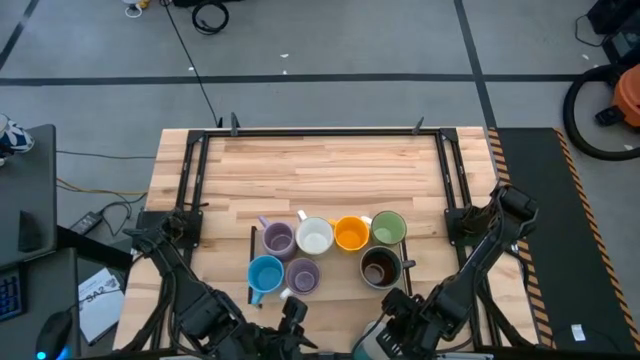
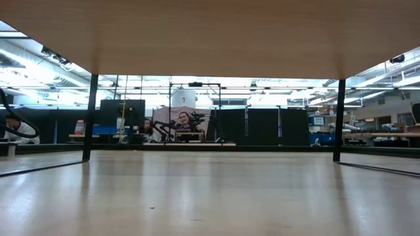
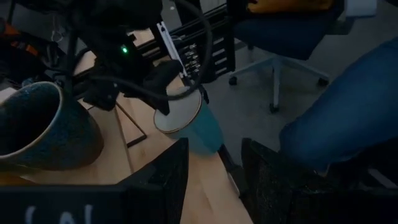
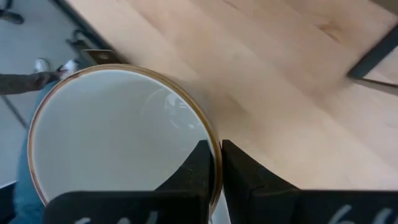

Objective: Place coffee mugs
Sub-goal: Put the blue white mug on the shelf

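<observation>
Right pincer [image 4: 214, 163] clenched on white-lined mug [image 4: 118, 137] rim, left pincer [image 3: 214, 168] released, 7 table mugs [image 1: 315, 237] overhead.

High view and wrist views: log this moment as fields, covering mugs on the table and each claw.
table mugs: seven, clustered on the table
far row: lavender mug, white mug, orange mug, green mug
near row: light blue mug, second lavender mug, dark brown mug
right claw: shut on the held mug's rim, at the robot-side edge
left claw: open, empty
</observation>
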`<action>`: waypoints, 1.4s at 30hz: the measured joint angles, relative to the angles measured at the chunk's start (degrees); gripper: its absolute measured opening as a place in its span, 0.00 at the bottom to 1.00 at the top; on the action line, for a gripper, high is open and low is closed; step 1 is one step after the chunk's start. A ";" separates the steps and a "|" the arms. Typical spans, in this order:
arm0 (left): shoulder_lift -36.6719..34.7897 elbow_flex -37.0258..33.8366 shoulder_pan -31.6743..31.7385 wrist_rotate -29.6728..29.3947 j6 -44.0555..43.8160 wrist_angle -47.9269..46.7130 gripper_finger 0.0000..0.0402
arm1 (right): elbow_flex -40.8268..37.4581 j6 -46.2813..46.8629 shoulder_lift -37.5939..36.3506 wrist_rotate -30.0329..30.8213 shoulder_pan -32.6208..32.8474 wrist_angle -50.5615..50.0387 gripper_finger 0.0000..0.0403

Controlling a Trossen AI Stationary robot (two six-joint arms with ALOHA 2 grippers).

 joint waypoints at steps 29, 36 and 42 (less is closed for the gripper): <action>0.00 0.00 -1.97 -0.06 -3.60 -4.82 0.39 | 31.96 -3.30 -1.04 -3.88 -5.57 -18.27 0.07; -0.02 0.00 -1.79 -0.06 -3.82 -6.09 0.39 | 32.41 3.11 -1.04 -5.42 -10.44 -18.73 0.07; -0.04 0.00 -1.76 -0.08 -3.62 -7.27 0.39 | 32.41 7.61 -1.04 -6.77 -12.75 -18.76 0.07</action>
